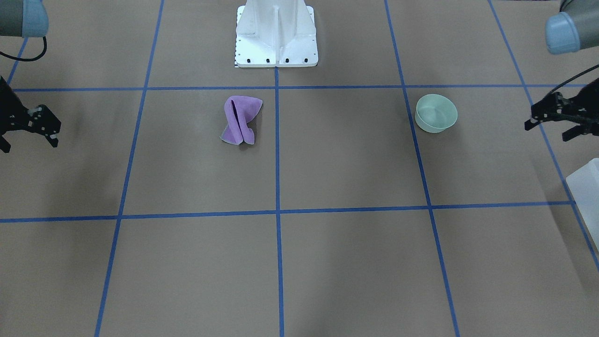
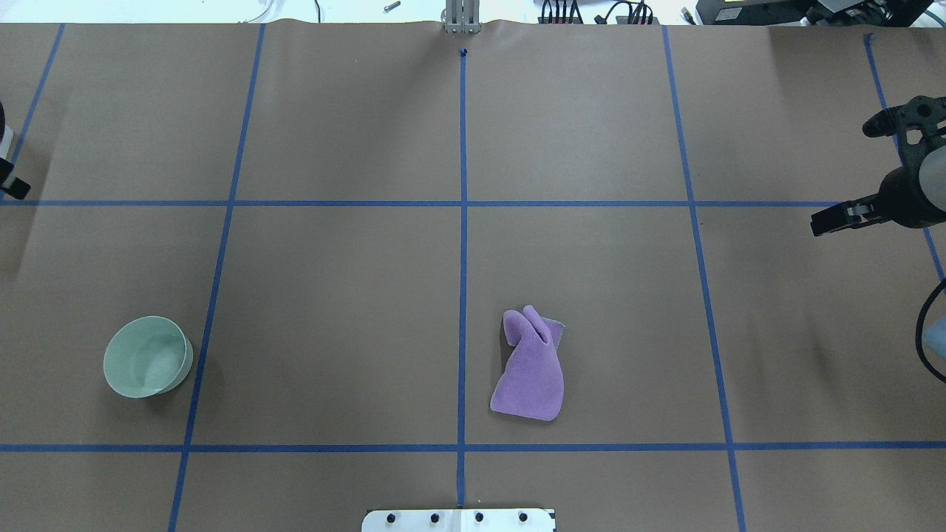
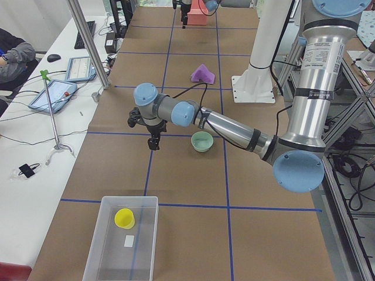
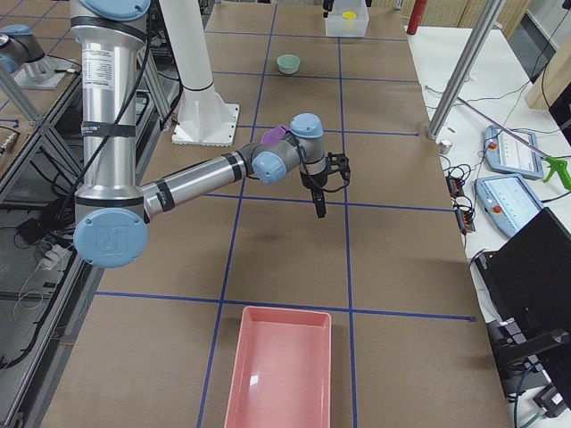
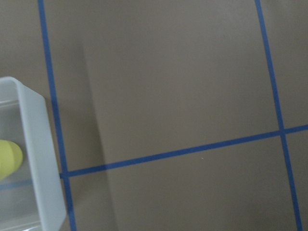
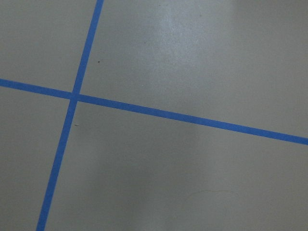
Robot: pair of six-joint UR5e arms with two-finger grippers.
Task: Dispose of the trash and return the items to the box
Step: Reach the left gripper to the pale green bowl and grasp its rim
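Note:
A crumpled purple cloth (image 1: 239,120) lies near the robot base, and an empty pale green bowl (image 1: 433,125) stands toward the robot's left. The translucent box (image 3: 120,243) at the left end holds a yellow cup (image 3: 124,218) and a small white piece. My left gripper (image 1: 548,132) hovers between the bowl and the box, open and empty. Its wrist view shows only the box wall (image 5: 43,159), part of the yellow cup and bare paper. At the opposite side my right gripper (image 1: 28,140) hangs open over bare table, far from the cloth (image 2: 531,368).
A pink tray (image 4: 281,370) sits at the table's right end. The white robot base (image 1: 276,37) stands at the rear middle. Beside the table runs a bench with tablets (image 3: 55,93) and a person's sleeve (image 3: 14,52). Blue tape lines grid the brown paper.

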